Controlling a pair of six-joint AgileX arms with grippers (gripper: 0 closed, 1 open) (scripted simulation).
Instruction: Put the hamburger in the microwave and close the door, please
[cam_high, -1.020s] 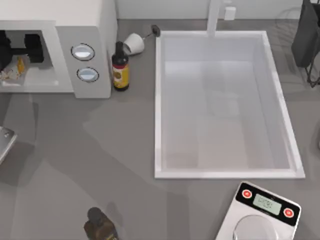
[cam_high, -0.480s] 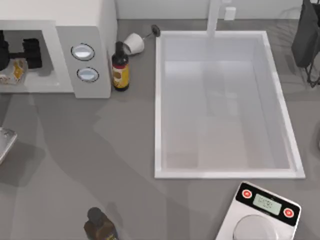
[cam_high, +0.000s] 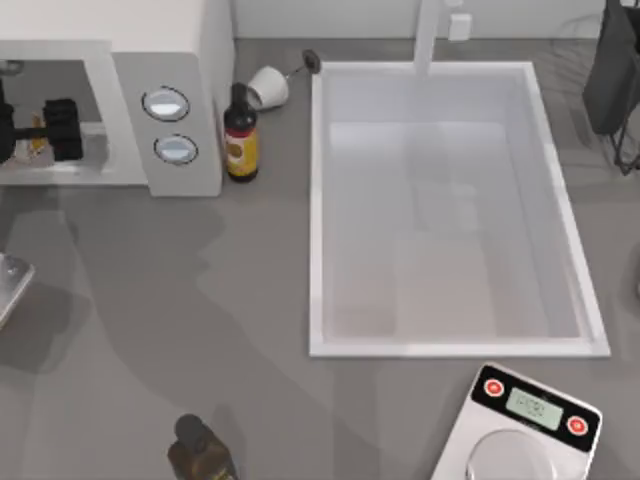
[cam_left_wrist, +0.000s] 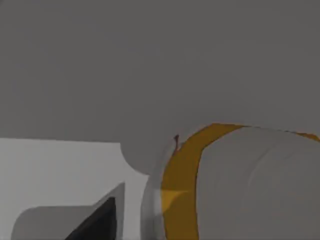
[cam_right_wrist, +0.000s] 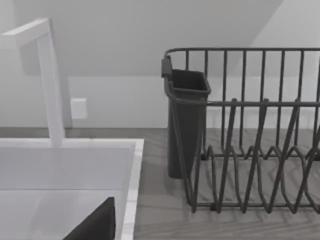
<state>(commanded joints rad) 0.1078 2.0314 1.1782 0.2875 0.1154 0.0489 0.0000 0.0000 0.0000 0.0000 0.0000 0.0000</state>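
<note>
From above, my left pincer (cam_high: 38, 130) is matte black all over. Its clearest part is a chunky, squared black block (cam_high: 63, 130) with notched edges, joined to a thin dark bar (cam_high: 30, 131) that runs across to another black piece at the picture's edge. I see no markings, cables or screws on it. In the left wrist view a flat charcoal wedge (cam_left_wrist: 95, 224) with a straight slanted edge belongs to it; my right pincer shows the same plain charcoal wedge (cam_right_wrist: 95, 225).
</note>
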